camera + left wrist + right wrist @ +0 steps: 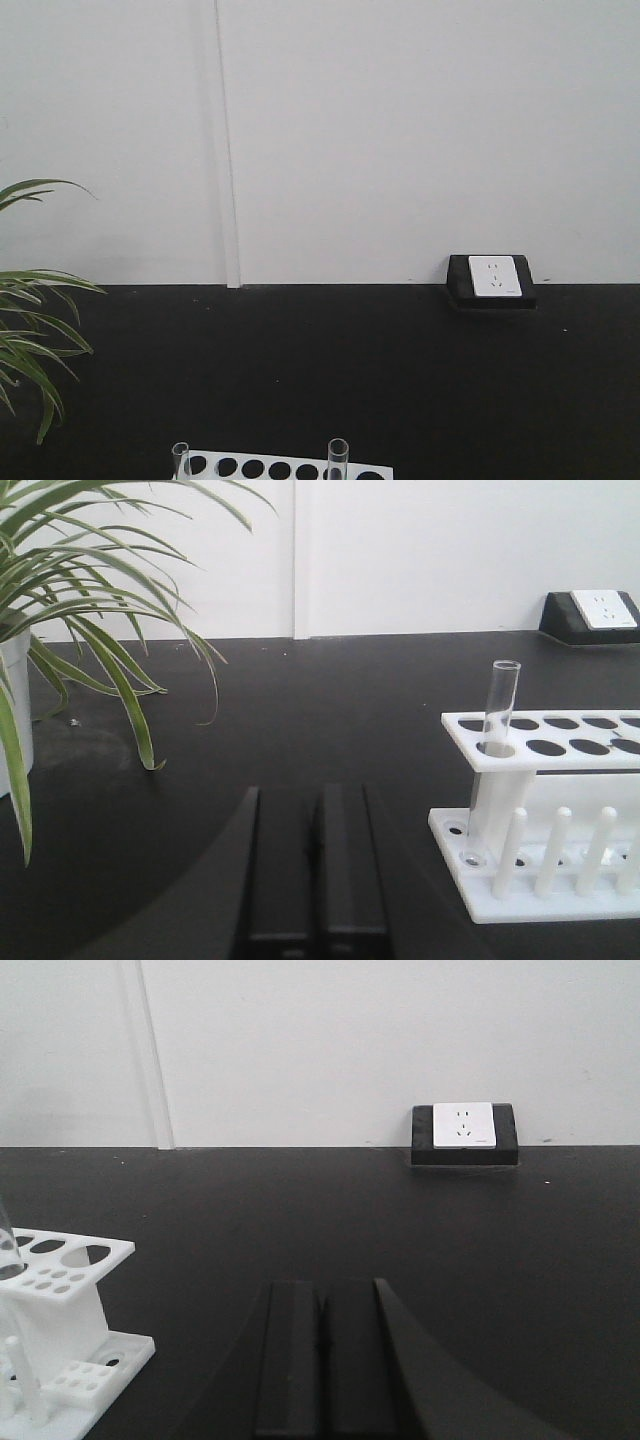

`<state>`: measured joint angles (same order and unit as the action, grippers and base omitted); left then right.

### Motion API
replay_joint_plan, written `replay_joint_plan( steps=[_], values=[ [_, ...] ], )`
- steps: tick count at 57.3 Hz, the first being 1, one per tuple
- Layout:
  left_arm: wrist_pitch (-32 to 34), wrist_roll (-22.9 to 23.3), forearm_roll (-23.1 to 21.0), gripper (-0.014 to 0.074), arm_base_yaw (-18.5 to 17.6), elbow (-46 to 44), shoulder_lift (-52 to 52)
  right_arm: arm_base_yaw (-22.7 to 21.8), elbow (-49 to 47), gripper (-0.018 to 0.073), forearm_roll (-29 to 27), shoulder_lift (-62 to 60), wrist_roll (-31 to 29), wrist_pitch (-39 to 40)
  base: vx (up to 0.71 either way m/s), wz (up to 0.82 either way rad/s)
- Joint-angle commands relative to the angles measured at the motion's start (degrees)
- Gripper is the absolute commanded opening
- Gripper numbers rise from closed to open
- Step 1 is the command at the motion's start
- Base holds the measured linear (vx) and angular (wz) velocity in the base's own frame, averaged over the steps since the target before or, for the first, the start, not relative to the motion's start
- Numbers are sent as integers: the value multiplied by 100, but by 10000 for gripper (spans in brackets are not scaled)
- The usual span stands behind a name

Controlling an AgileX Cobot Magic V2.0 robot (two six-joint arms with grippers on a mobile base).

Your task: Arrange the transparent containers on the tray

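Two transparent containers [337, 457] [180, 460] stand upright in a white rack [290, 468] at the bottom edge of the front view. The left wrist view shows one clear tube [497, 720] in the rack's near left corner hole. My left gripper [312, 798] is shut with nothing in it, low over the black table, left of the rack and apart from it. My right gripper [322, 1295] is also shut and holds nothing, to the right of the rack [62, 1260]. A sliver of a tube [6, 1250] shows at that view's left edge. The tray is out of view.
A potted plant [90, 610] with long green leaves stands at the left of the table. A wall socket in a black box [492, 280] sits at the back right against the white wall. The rack has several vacant holes [560, 747].
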<state>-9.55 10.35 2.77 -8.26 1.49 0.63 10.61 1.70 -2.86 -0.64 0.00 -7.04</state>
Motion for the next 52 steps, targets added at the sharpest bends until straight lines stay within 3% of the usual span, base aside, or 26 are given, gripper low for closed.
replay_joint_plan(
  steps=[1,28,37,46,52],
  values=[
    [453,-2,-32,-3,-27,214,134,-19,52,-13,49,-45,-37,484,0,0],
    [453,-2,-32,-3,-27,214,134,-19,52,-13,49,-45,-37,484,0,0],
    [467,-11,290,-3,-27,214,134,-19,52,-13,49,-45,-37,493,0,0],
    [913,-11,315,-3,-27,214,134,-19,52,-13,49,-45,-37,647,0,0],
    [1621,-11,318,-3,-27,193,134,-19,45,-13,-44,-45,0,1135,0,0]
  ],
)
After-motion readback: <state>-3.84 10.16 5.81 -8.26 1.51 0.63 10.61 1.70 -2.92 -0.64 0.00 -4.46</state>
